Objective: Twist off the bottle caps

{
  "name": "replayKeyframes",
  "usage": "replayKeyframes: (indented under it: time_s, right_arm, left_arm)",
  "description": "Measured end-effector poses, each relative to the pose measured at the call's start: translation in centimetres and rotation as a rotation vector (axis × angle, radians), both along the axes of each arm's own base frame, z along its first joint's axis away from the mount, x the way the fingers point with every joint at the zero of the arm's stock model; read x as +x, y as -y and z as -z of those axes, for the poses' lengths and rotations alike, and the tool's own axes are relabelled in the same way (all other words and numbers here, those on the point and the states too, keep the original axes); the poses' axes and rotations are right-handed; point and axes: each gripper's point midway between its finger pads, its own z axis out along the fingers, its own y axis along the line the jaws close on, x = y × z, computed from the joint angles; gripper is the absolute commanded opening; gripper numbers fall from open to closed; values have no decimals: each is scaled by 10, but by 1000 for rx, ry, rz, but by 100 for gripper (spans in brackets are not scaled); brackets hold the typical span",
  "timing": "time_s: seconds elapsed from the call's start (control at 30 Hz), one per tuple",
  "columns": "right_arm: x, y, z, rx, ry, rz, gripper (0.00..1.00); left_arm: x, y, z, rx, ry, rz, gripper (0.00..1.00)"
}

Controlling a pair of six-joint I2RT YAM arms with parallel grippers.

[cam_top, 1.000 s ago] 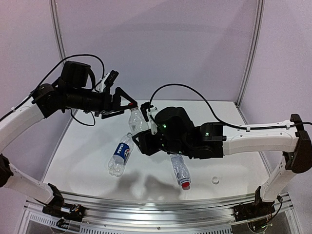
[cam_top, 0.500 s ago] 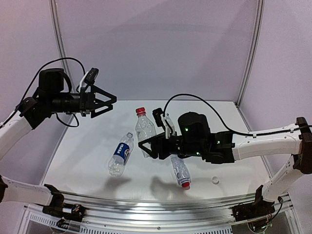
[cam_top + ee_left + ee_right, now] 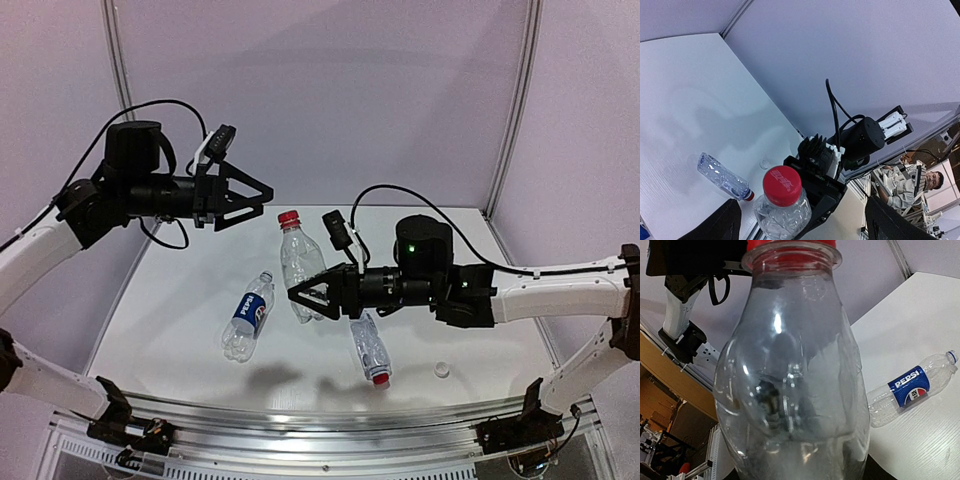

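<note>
One empty red-capped bottle (image 3: 299, 255) in the right tool (image 3: 304, 300)

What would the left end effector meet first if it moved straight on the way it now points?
Probably the red cap of the bottle that the right end effector holds, though depth is unclear.

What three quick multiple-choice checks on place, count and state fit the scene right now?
1. Where is the whitish cap? A on a bottle; B loose on the table; C in a gripper.
2. How many red caps show? A one; B two; C three.
3. The left gripper is: A open; B shut on a cap; C shut on a bottle.
Answers: B, it lies alone on the tabletop. B, one tops the upright bottle, one the lying ribbed bottle. A, its fingers stand wide apart.
</note>
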Motion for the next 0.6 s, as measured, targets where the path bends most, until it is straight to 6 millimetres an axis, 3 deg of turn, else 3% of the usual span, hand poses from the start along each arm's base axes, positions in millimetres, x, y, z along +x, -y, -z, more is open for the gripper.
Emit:
replayKeyframes:
  time_s: [0.37, 0.6]
  right_arm:
    - [-5, 22, -28, 30, 38, -29, 32]
    - [-5, 24, -19, 6, 32, -33, 32]
  left_arm:
    - [1, 30, 2, 21, 22, -11, 76]
    - [0, 34, -3, 5, 47, -2, 70]
